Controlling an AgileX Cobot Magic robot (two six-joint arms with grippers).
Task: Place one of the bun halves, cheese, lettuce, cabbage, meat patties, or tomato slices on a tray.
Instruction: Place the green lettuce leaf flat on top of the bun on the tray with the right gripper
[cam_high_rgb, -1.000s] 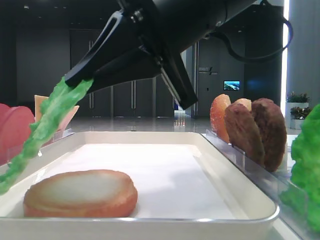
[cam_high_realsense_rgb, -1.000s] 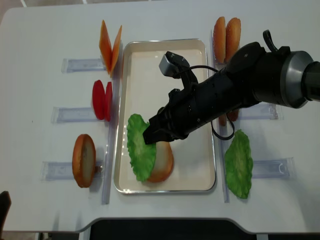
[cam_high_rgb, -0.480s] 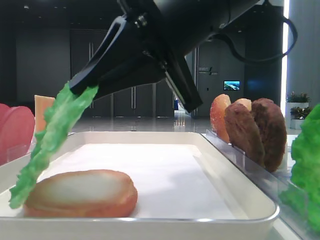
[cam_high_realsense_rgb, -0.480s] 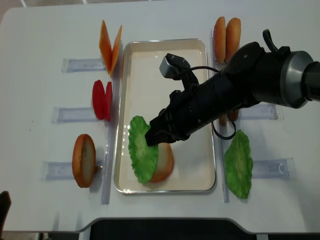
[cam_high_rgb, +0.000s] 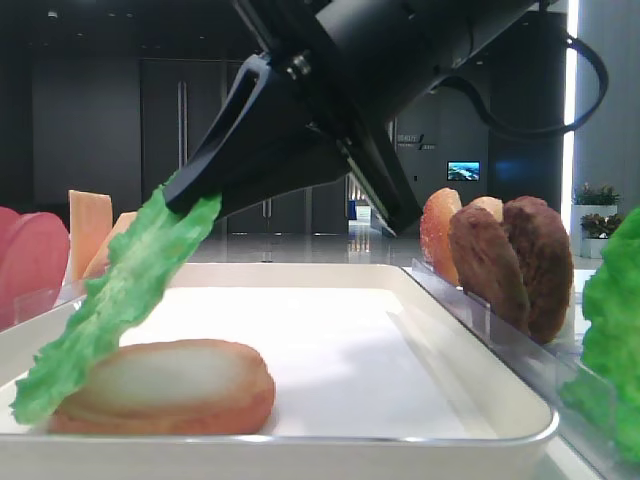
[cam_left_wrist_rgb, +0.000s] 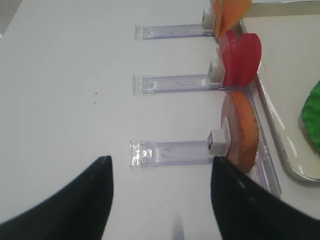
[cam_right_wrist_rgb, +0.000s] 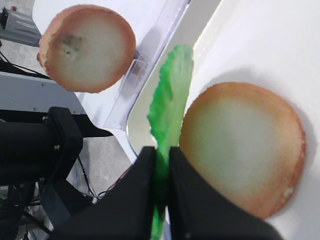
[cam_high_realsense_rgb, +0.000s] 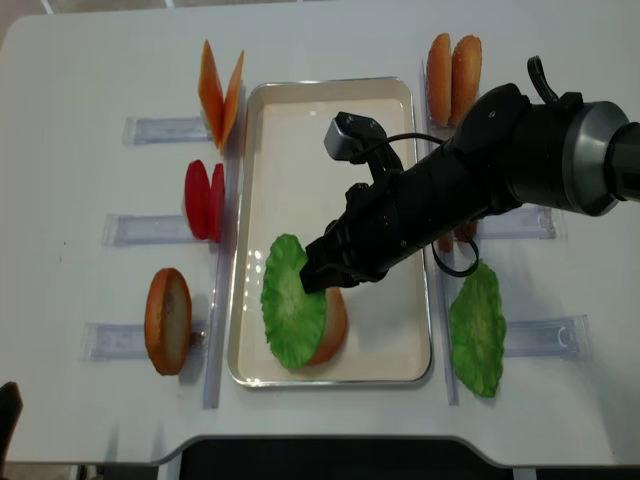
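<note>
My right gripper (cam_high_realsense_rgb: 312, 280) is shut on the edge of a ruffled green lettuce leaf (cam_high_realsense_rgb: 292, 315), its fingers pinching it from both sides (cam_right_wrist_rgb: 162, 152). The leaf hangs tilted and its lower part rests on a bun half (cam_high_rgb: 170, 385) that lies flat in the near end of the white tray (cam_high_realsense_rgb: 330, 150). In the top view the lettuce covers most of that bun half (cam_high_realsense_rgb: 334, 325). My left gripper (cam_left_wrist_rgb: 161, 162) stands open over the bare table, left of the racks, with nothing between its fingers.
Left of the tray, clear racks hold cheese slices (cam_high_realsense_rgb: 220, 90), tomato slices (cam_high_realsense_rgb: 205, 200) and a bun half (cam_high_realsense_rgb: 167, 320). To the right stand two breaded patties (cam_high_realsense_rgb: 453, 65), meat patties (cam_high_rgb: 510, 260) and a second lettuce leaf (cam_high_realsense_rgb: 477, 330). My right arm crosses the tray.
The right gripper has carried the lettuce rightward and down. The leaf already hung partly over the bun half before; it now covers more of it. The left gripper has not visibly moved.
</note>
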